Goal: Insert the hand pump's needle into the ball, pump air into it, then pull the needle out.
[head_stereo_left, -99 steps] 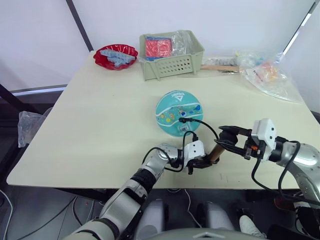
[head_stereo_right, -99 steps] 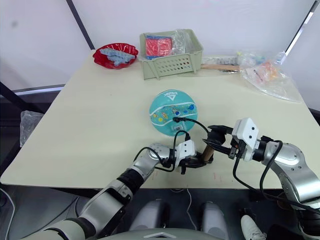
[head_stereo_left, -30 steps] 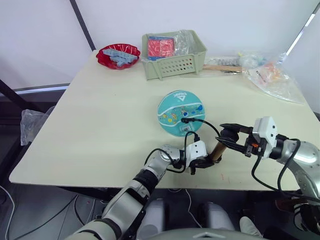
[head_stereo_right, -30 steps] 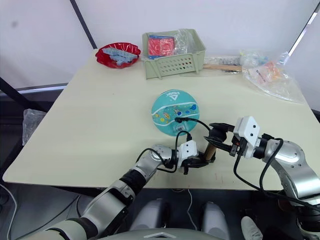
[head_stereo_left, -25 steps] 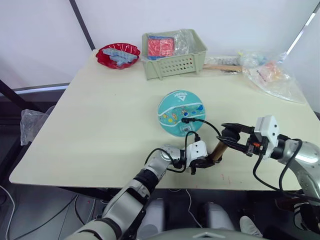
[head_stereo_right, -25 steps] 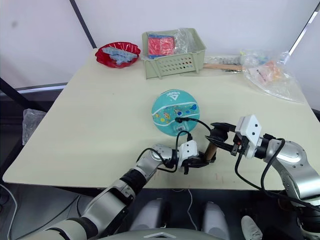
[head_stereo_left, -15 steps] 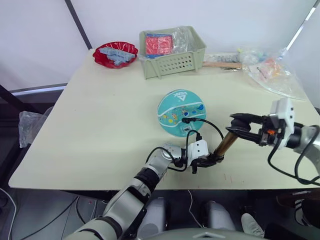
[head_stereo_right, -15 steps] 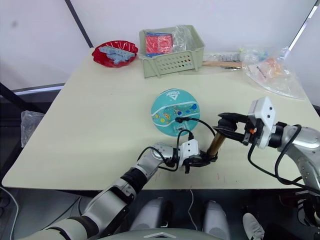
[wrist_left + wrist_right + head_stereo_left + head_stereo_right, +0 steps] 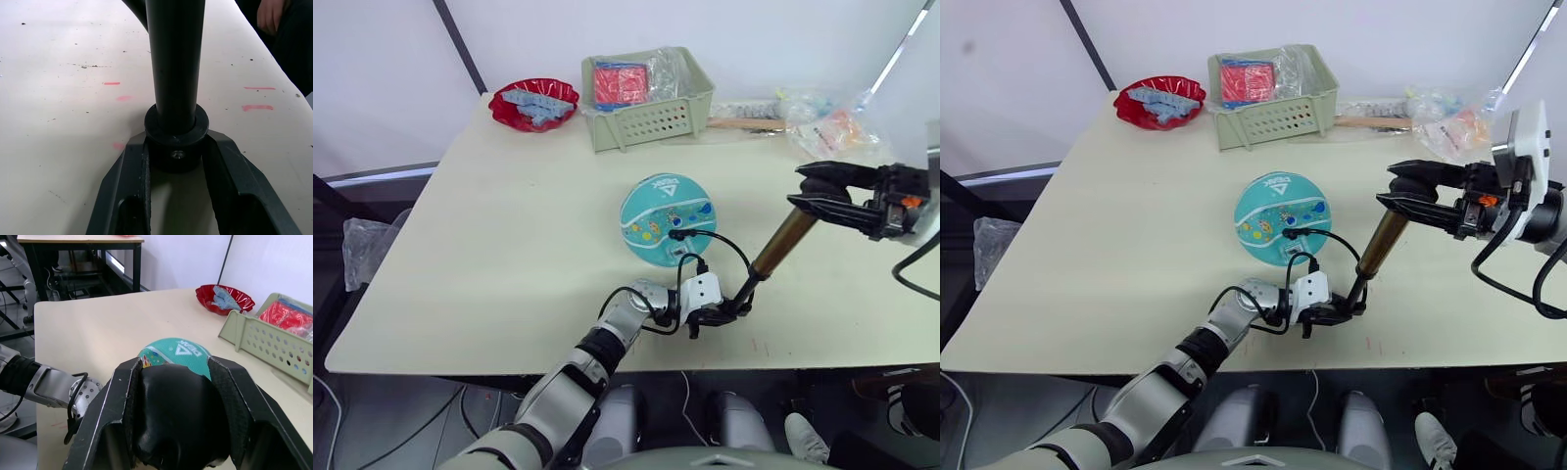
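The pump (image 9: 1378, 245) stands tilted on the table (image 9: 1136, 235), its black foot near the front edge and its gold barrel rising toward the robot's right. The left pincer (image 9: 1337, 311) is clamped on the foot, one finger (image 9: 124, 196) on each side, pressing it to the table. The right pincer (image 9: 1408, 196) is clamped on the black handle (image 9: 176, 416) at the raised top end. The hose (image 9: 1332, 243) loops from the foot up to the teal ball (image 9: 1283, 218), which sits just behind the pump, mid-table; the needle (image 9: 1289, 234) fitting sits on the ball's near side.
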